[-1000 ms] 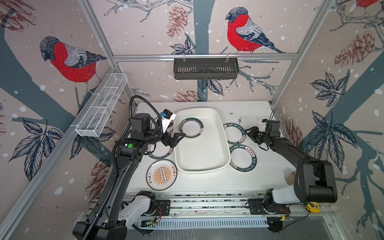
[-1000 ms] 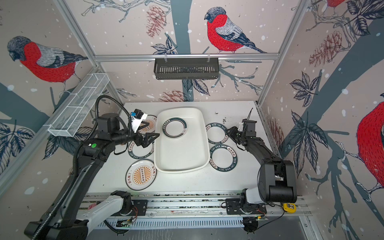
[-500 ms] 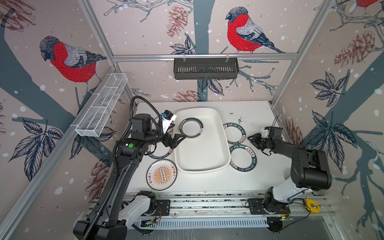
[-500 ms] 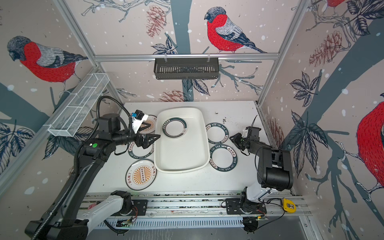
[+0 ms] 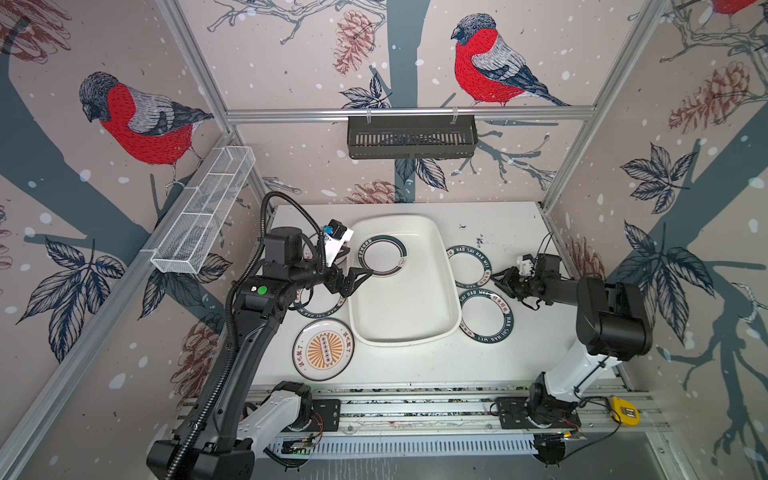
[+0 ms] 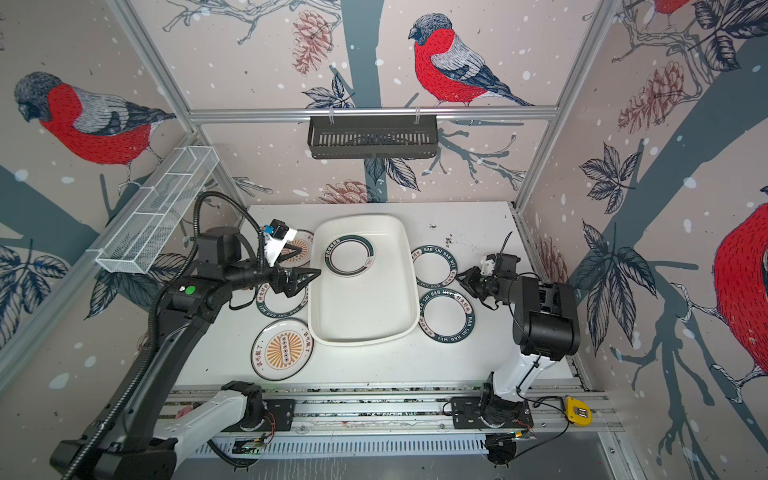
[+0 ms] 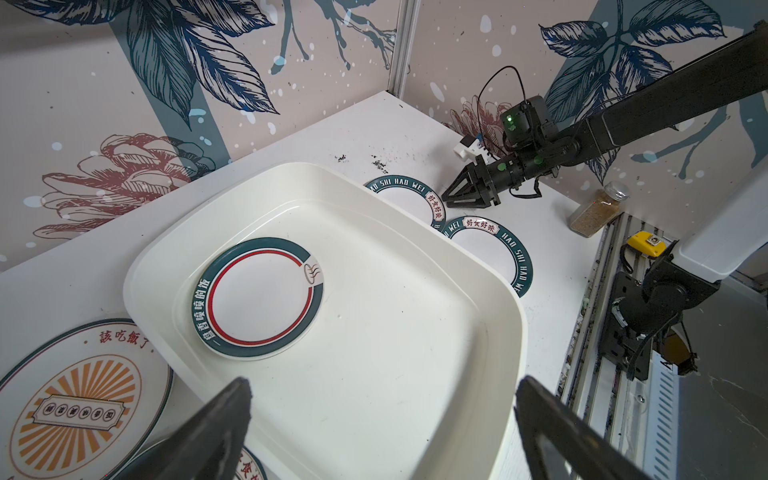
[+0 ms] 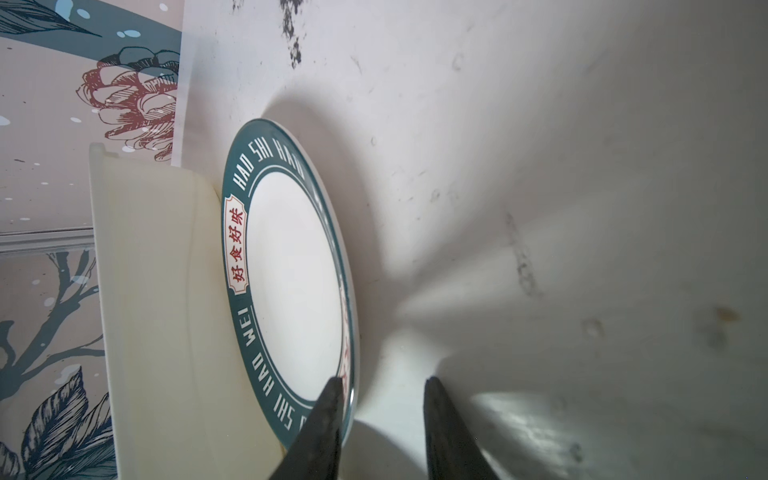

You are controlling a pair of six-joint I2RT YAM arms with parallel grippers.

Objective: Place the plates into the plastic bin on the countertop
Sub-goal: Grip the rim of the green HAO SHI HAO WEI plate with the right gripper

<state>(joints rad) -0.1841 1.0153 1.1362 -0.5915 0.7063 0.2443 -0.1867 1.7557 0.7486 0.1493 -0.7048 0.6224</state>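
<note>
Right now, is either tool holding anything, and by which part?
Nothing is held. Left tool: open over the plastic bin. Right tool: open, straddling the edge of a green-rimmed plate.

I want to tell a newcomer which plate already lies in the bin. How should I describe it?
Find the big white bin in the middle of the countertop. One plate lies flat in its far left corner. It alone is inside the bin, and its green rim encloses a thin red ring, which the plates outside lack.
</note>
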